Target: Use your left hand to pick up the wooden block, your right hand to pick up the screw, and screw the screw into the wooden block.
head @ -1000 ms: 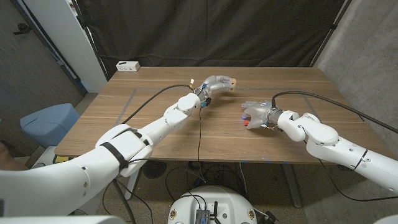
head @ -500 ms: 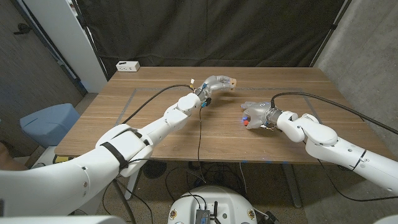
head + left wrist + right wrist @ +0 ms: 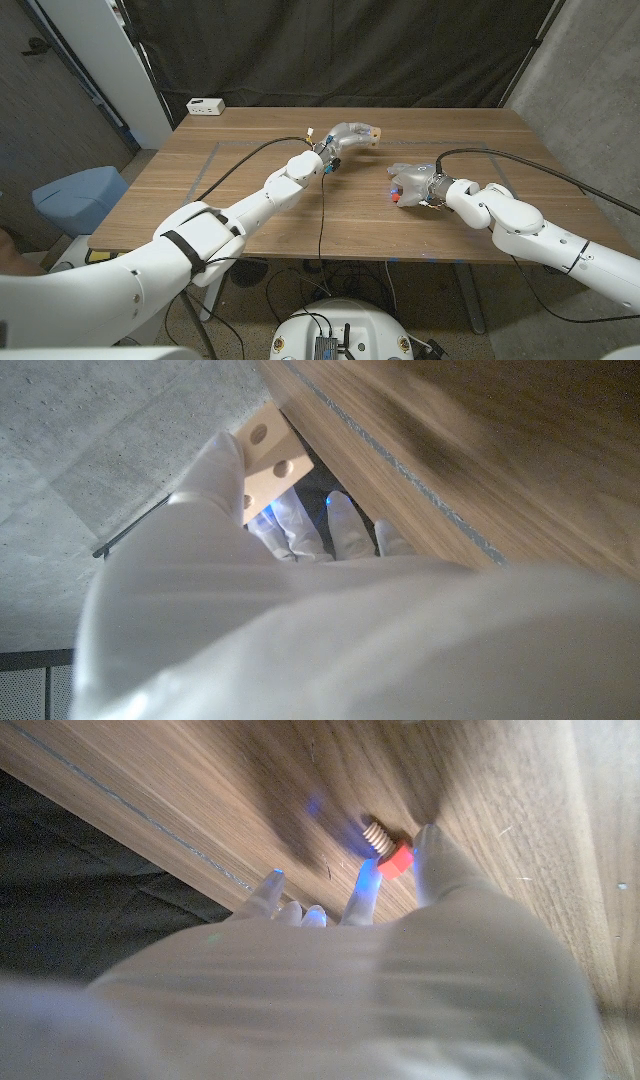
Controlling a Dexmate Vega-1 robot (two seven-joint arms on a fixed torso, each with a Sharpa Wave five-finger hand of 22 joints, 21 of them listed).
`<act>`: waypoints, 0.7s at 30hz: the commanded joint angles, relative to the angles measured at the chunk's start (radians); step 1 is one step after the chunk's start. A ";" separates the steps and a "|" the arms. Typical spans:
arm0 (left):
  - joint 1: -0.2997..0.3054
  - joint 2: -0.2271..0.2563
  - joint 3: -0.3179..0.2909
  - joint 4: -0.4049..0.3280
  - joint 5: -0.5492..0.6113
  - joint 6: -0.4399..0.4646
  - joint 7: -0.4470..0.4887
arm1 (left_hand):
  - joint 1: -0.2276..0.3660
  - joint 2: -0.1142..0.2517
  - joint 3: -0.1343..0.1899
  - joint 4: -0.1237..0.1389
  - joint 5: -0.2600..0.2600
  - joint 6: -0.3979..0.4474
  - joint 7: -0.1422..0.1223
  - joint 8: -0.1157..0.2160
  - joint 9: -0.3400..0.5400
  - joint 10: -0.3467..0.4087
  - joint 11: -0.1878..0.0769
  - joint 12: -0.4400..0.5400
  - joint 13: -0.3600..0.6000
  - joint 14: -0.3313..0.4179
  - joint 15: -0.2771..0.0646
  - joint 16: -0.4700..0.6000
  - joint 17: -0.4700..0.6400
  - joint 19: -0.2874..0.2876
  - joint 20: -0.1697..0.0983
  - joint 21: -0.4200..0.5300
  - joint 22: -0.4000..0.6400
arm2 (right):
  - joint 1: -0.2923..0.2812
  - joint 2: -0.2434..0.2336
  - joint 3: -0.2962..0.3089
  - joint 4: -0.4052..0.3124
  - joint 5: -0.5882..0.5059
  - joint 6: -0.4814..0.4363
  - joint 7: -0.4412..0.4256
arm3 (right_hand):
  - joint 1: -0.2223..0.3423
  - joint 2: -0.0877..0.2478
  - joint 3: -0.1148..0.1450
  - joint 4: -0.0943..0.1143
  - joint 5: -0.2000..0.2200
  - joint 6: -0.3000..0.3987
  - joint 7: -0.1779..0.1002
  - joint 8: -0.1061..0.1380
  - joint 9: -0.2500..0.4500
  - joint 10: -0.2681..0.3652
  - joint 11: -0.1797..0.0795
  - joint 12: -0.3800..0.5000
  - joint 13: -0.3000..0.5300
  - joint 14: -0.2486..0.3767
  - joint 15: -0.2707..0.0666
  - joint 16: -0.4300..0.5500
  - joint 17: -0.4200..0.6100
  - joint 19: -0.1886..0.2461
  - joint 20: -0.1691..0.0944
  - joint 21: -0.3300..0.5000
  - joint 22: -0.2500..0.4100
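My left hand [image 3: 350, 132] grips the pale wooden block [image 3: 375, 131] over the far middle of the table [image 3: 285, 235]. In the left wrist view the block [image 3: 265, 455] shows three round holes and sticks out past the fingers [image 3: 222, 460] of the hand [image 3: 260, 610]. My right hand [image 3: 410, 182] is low over the table's right middle and pinches the red-headed screw [image 3: 397, 196]. In the right wrist view the screw [image 3: 388, 848] sits between the fingertips [image 3: 432, 850] of the hand [image 3: 350, 990], its threaded end pointing away. The two hands are a short way apart.
A white power strip [image 3: 206, 105] lies at the table's far left corner. Black cables [image 3: 322, 200] run from both wrists across the table and over its near edge. A blue chair [image 3: 78, 196] stands left of the table.
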State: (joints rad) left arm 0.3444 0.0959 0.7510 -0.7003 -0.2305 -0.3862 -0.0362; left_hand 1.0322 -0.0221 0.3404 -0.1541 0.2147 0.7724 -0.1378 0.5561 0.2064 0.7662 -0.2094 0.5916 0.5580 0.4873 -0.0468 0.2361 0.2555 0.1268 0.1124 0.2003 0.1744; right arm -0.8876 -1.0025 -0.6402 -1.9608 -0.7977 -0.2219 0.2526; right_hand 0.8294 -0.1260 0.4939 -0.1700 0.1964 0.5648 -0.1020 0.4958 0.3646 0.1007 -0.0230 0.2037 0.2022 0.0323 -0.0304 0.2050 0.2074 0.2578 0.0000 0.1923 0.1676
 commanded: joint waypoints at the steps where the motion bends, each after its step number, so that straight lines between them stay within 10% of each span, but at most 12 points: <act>1: 0.003 -0.001 0.001 -0.005 0.002 0.006 0.006 | -0.014 0.012 0.016 0.009 -0.001 0.043 0.003 0.075 0.005 0.021 -0.010 0.005 0.015 0.012 -0.106 0.002 0.003 -0.001 0.006 -0.002 0.004 | 0.009 0.006 -0.002 0.012 -0.002 0.015 -0.009 | 0.014 0.000 0.009 -0.003 0.009 0.007 -0.003 0.011 0.007 0.011 0.005 0.005 0.005 0.008 -0.001 0.007 0.003 0.006 -0.002 0.002 0.003; 21: 0.016 0.010 0.001 -0.035 0.003 0.020 0.010 | -0.020 0.026 0.012 0.014 -0.003 0.034 0.011 0.073 0.004 0.021 -0.008 0.003 0.020 0.011 -0.101 0.007 0.010 -0.002 0.011 -0.002 0.004 | 0.011 0.013 -0.004 0.015 -0.002 0.020 -0.011 | 0.034 0.003 0.021 -0.003 0.012 0.039 -0.008 0.055 0.036 0.014 0.006 0.002 0.005 0.011 0.000 0.007 0.004 0.011 -0.004 0.002 0.003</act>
State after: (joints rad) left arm 0.3501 0.0967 0.7520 -0.7130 -0.2290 -0.3774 -0.0309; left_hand 1.0153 -0.0204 0.3406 -0.1539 0.2081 0.7724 -0.1378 0.5561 0.2064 0.7749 -0.2110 0.5879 0.5580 0.4872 -0.0468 0.2361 0.2628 0.1214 0.1178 0.2002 0.1744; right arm -0.8771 -0.9931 -0.6421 -1.9469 -0.7983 -0.2034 0.2442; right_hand 0.8494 -0.1247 0.5060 -0.1744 0.2042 0.5952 -0.1073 0.5400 0.3952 0.1057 -0.0179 0.2037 0.2021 0.0322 -0.0304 0.2050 0.2073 0.2618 -0.0042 0.1923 0.1677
